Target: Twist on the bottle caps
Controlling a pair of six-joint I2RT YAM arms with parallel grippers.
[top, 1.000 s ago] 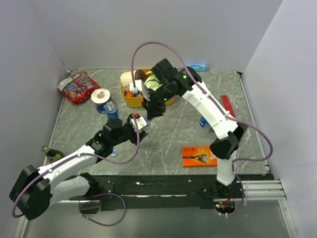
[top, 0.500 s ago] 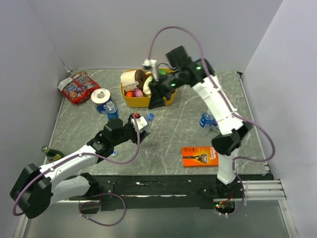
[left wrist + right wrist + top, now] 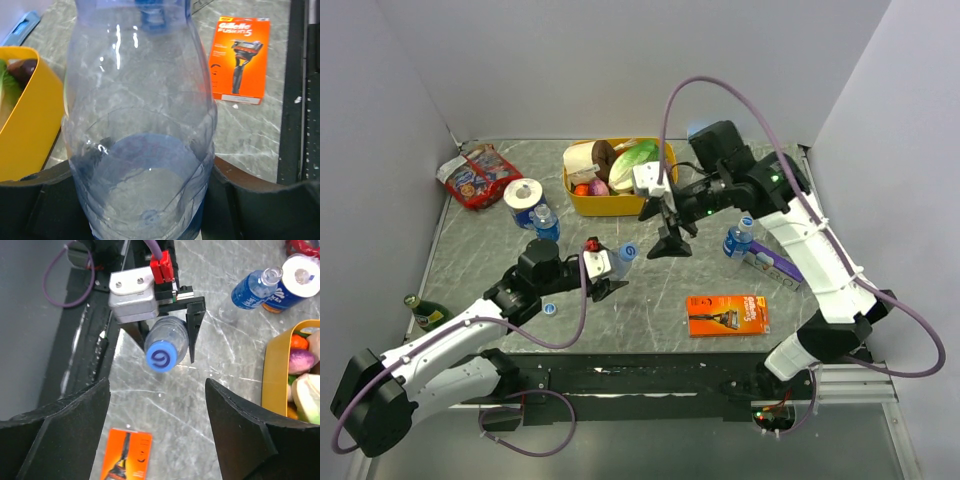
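Note:
My left gripper (image 3: 605,275) is shut on the body of a clear bottle (image 3: 618,264) and holds it tilted above the table. A blue cap (image 3: 628,252) sits on that bottle's neck. In the left wrist view the bottle (image 3: 140,125) fills the frame between my fingers (image 3: 260,205). My right gripper (image 3: 670,248) hangs open just right of the cap and apart from it. The right wrist view shows the capped bottle (image 3: 162,356) beyond its wide-spread fingers (image 3: 55,415). An uncapped bottle (image 3: 544,220) stands by the paper roll. Another bottle (image 3: 737,240) stands at right. A loose cap (image 3: 549,309) lies near my left arm.
A yellow basket (image 3: 582,200) of food stands at the back, with a paper roll (image 3: 524,195) and a red snack bag (image 3: 475,178) to its left. An orange razor box (image 3: 725,314) lies at the front. A purple box (image 3: 775,268) lies at right and a green bottle (image 3: 425,312) at the left edge.
My right gripper has opened, let go of the cap and swung away to the right of the bottle. My left gripper has shifted slightly right, still holding the bottle.

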